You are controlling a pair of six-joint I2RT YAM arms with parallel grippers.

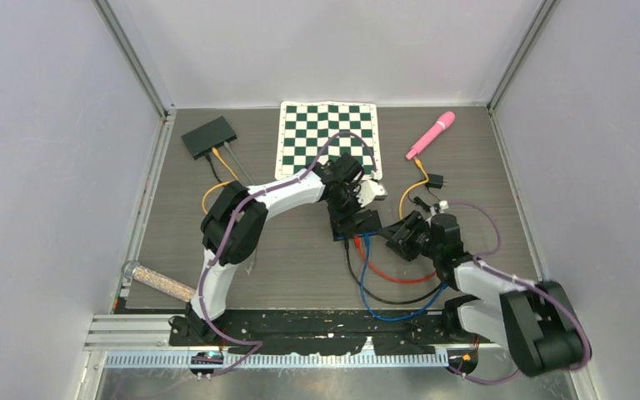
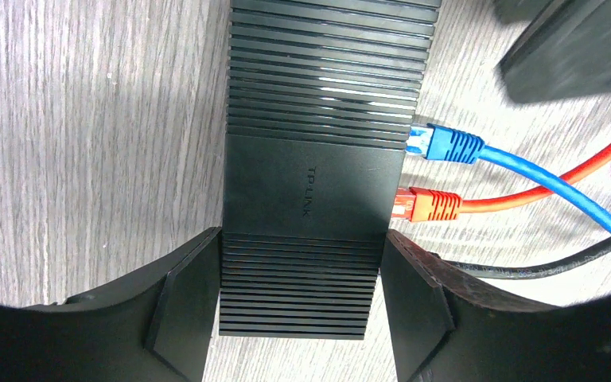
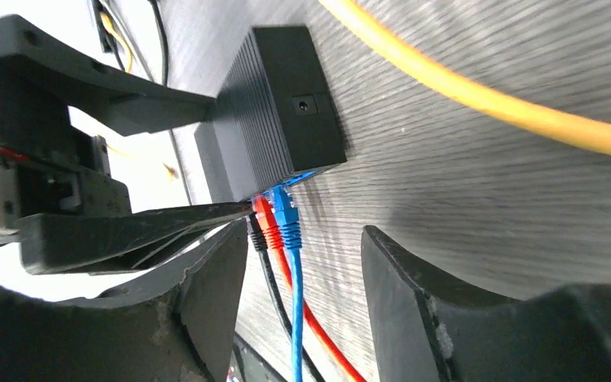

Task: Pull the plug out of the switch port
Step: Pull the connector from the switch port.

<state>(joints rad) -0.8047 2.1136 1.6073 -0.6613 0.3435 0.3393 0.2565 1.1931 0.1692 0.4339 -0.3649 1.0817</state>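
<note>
Left end effector [image 2: 302,263] is clamped on the switch [image 2: 310,183], middle of the tabletop [image 1: 300,275]. Right end effector [image 3: 304,235] is moving, spread apart, to the right of the blue plug [image 3: 286,208] and red plug [image 3: 264,219] at the switch's 6 o'clock edge. Closing here would catch neither, and a stuck latch could drag the switch loose.
</note>
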